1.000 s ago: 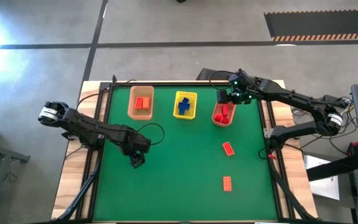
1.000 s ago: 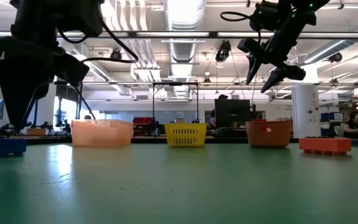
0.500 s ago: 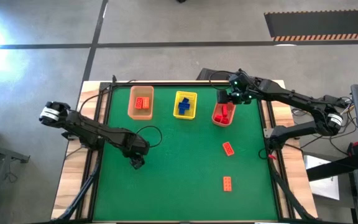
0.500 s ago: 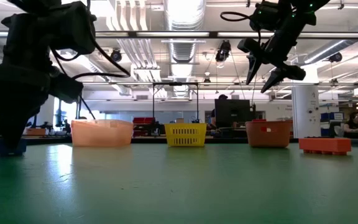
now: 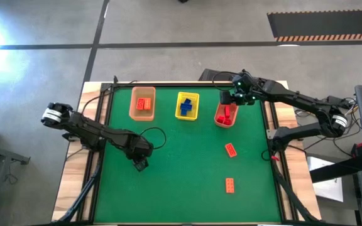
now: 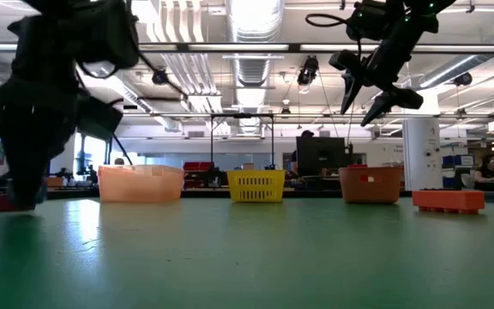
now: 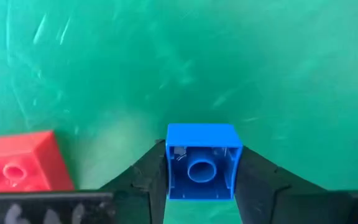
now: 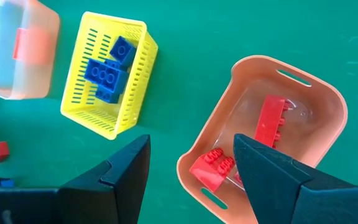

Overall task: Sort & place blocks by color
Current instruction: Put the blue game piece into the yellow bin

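Observation:
A small blue block [image 7: 202,158] lies on the green mat, its hollow underside toward the wrist camera, with my left gripper [image 5: 141,164] shut on it at the table's left middle. A red block [image 7: 18,168] sits just beside it. The gripper's body hides the blue block in the low view. My right gripper [image 5: 232,98] hangs open over the red-orange basket [image 8: 263,134], which holds red blocks, with nothing between its fingers. Blue blocks [image 8: 107,68] fill the yellow basket [image 5: 187,105]. Orange blocks lie in the orange basket [image 5: 142,103]. Two red blocks [image 5: 230,149] [image 5: 229,184] lie on the mat at the right. My left gripper pinches the blue block by two opposite side walls [image 7: 170,168] between its two fingers [image 7: 143,177]. The fingers come from above, pointing down. The block sits on the mat, level, open side up.
The three baskets stand in a row along the table's far edge. A cable loops above the mat by my left arm [image 5: 153,135]. The mat's middle and near part [image 5: 181,188] is bare green.
My left gripper has come down over the blue block, which showed at the table's left in the low view and is now hidden behind the gripper. The block has stayed in place. My right arm has kept still.

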Motion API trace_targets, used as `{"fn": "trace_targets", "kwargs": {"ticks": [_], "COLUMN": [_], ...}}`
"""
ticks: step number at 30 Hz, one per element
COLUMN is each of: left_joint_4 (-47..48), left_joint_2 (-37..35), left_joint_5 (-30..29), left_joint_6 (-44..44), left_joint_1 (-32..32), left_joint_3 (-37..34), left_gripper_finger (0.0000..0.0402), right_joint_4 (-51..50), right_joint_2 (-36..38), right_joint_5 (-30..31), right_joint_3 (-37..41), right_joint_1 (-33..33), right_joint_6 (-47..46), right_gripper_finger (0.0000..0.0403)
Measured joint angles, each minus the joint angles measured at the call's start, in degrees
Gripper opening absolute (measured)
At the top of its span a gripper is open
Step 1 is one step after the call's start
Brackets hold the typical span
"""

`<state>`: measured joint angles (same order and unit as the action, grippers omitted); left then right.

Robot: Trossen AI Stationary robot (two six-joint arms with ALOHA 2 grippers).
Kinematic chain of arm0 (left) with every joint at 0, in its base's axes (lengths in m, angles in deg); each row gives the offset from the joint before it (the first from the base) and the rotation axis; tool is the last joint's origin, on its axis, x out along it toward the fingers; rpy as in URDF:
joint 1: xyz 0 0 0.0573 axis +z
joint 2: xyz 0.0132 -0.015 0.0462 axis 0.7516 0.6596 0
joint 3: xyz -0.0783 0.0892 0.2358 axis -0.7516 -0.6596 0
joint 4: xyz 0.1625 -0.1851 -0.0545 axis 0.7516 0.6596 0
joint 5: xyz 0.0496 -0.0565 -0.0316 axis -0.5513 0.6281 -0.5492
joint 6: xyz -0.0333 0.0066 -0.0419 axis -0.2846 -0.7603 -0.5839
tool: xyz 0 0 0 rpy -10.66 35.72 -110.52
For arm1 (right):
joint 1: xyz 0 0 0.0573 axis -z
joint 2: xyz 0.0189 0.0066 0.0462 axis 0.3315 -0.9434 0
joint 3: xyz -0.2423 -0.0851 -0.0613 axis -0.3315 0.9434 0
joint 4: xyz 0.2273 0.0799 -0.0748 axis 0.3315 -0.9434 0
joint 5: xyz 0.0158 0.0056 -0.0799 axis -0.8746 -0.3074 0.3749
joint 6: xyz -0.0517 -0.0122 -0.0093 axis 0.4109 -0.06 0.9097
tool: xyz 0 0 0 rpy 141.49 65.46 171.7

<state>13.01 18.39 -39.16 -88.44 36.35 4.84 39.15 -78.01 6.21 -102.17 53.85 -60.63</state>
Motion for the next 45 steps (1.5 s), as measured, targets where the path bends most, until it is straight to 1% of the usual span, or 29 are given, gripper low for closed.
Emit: {"fn": "trace_targets", "kwargs": {"ticks": [3, 7, 9, 11, 13, 17, 19, 20, 21, 24, 28, 35, 38, 41, 45], "left_joint_4": [0.4, -0.22, -3.87, -10.46, -18.29, -39.16, -46.53, -50.52, -52.53, -55.65, -57.36, -56.29, -56.26, -56.15, -56.6], "left_joint_2": [-1.05, -1.13, -1.15, -1.15, -1.15, -0.51, 0.16, 0.89, 1.42, 4.29, 8.55, 17.09, 19.86, 21.26, 21.41], "left_joint_5": [-3.34, -11.81, -15.72, -17.93, -18.6, -18.99, -18.99, -18.97, -18.95, -18.95, -18.88, -18.77, -17.67, -16.06, -16.0], "left_joint_6": [3.09, 10.07, 15.38, 21.8, 27.39, 33.36, 35.32, 35.73, 35.7, 34.09, 32.72, 27.26, 24.14, 23.42, 23.4], "left_joint_1": [0.63, 3.75, 6.21, 8.98, 12.06, 18.05, 20.66, 21.88, 23.23, 26.13, 27.47, 28.09, 28.23, 28.29, 28.46], "left_joint_3": [2.75, 8.77, 11.23, 12.98, 14.32, 13.46, 12.62, 12.6, 12.53, 12.76, 14.78, 16.57, 16.97, 17.49, 17.72], "left_gripper_finger": [0.0121, 0.0122, 0.0125, 0.0126, 0.0127, 0.0128, 0.0129, 0.0129, 0.0129, 0.0129, 0.013, 0.013, 0.013, 0.013, 0.0133], "right_joint_4": [0.15, 0.21, 0.23, 0.23, 0.22, 0.26, 0.39, 0.44, 0.42, 0.46, 0.44, 0.39, 0.4, 0.36, 0.24], "right_joint_2": [1.74, 4.46, 5.81, 7.05, 8.06, 9.52, 9.87, 9.92, 9.96, 9.72, 9.31, 9.35, 9.35, 9.32, 9.35], "right_joint_5": [0.26, 0.76, 1.69, 2.17, 2.52, 3.01, 3.5, 3.59, 3.59, 3.59, 3.8, 4.94, 4.96, 4.96, 4.99], "right_joint_3": [0.0, 0.0, 0.0, 0.0, 0.0, 0.0, 0.0, 0.0, 0.0, 0.0, 0.0, 0.0, 0.0, 0.0, 0.0], "right_joint_1": [-0.82, -1.97, -2.47, -2.84, -2.89, -2.89, -2.97, -2.98, -2.98, -3.0, -3.13, -3.37, -3.43, -3.5, -3.75], "right_joint_6": [-0.38, -0.39, -0.45, -1.14, -2.21, -2.34, -2.33, -2.32, -2.28, -2.0, -1.77, -1.2, -1.18, -1.18, -1.19], "right_gripper_finger": [0.0219, 0.0219, 0.0219, 0.0219, 0.0219, 0.0219, 0.0219, 0.0219, 0.0219, 0.0219, 0.0219, 0.0219, 0.0219, 0.0219, 0.0219]}}
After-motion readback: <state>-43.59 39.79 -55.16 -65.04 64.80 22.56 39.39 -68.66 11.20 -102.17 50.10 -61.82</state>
